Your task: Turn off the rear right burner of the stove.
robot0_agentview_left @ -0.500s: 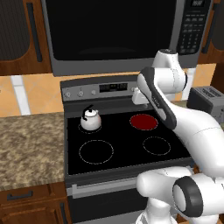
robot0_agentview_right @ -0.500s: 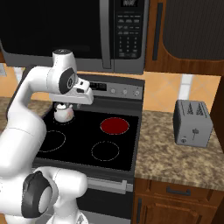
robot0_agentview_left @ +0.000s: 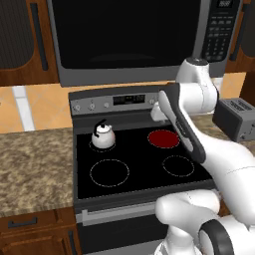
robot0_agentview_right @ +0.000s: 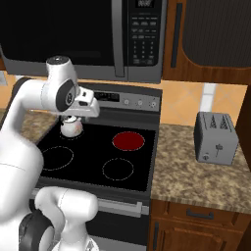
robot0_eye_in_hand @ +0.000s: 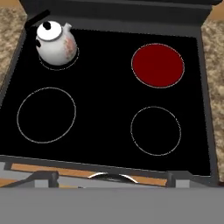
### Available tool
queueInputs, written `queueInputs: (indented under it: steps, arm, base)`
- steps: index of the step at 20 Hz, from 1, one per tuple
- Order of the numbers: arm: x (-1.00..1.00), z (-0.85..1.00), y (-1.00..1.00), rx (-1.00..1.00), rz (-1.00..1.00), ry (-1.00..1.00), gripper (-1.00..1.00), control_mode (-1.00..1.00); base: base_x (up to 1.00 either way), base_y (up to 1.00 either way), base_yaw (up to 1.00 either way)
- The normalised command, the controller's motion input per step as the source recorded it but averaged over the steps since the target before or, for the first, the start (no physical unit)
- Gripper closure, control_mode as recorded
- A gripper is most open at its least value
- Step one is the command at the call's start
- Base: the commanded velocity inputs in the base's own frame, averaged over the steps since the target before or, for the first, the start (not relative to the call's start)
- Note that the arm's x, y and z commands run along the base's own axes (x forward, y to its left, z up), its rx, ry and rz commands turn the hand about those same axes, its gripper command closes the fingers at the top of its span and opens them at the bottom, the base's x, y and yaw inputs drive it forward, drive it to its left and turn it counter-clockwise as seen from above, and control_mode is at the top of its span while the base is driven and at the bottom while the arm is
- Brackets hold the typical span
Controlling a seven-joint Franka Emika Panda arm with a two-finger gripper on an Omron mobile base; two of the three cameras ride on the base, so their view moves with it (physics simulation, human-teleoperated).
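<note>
The stove (robot0_agentview_left: 139,164) is a black glass-top range with four ringed zones and a grey back panel carrying small knobs (robot0_agentview_right: 139,103). Its rear right burner (robot0_agentview_left: 164,138) (robot0_agentview_right: 128,141) (robot0_eye_in_hand: 158,65) glows red. My gripper (robot0_agentview_right: 86,110) hangs high above the front edge of the stove, well short of the back panel, pointing down. The hand (robot0_agentview_left: 157,111) is partly covered by my forearm, and its fingers are hidden. In the hand view I look down on the whole cooktop (robot0_eye_in_hand: 105,87).
A white kettle (robot0_agentview_left: 103,135) (robot0_eye_in_hand: 55,43) sits on the rear left zone. A steel-framed microwave (robot0_agentview_left: 129,40) hangs low over the stove. A grey toaster (robot0_agentview_right: 214,138) stands on the granite counter (robot0_agentview_right: 196,171) to the right.
The hand has shifted only slightly, above the front of the stove. The rear right burner is red in both moments.
</note>
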Motion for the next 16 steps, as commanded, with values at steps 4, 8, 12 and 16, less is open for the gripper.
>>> queueInputs:
  steps: [4,8,12,16]
  arm:
    - [-0.36,0.00,0.03,0.00,0.02,-0.29,-1.00,-1.00]
    - [-0.07,-0.09,-0.01,0.00,0.00,-0.33,-1.00,-1.00]
    - [0.00,0.00,-0.14,0.00,0.00,-0.31,-1.00,-1.00]
    - [0.00,-0.07,-0.37,0.00,0.00,-0.28,-1.00,-1.00]
  base:
    - [0.00,0.00,0.00]
    - [0.00,0.00,0.00]
    - [0.00,0.00,0.00]
    - [0.00,0.00,0.00]
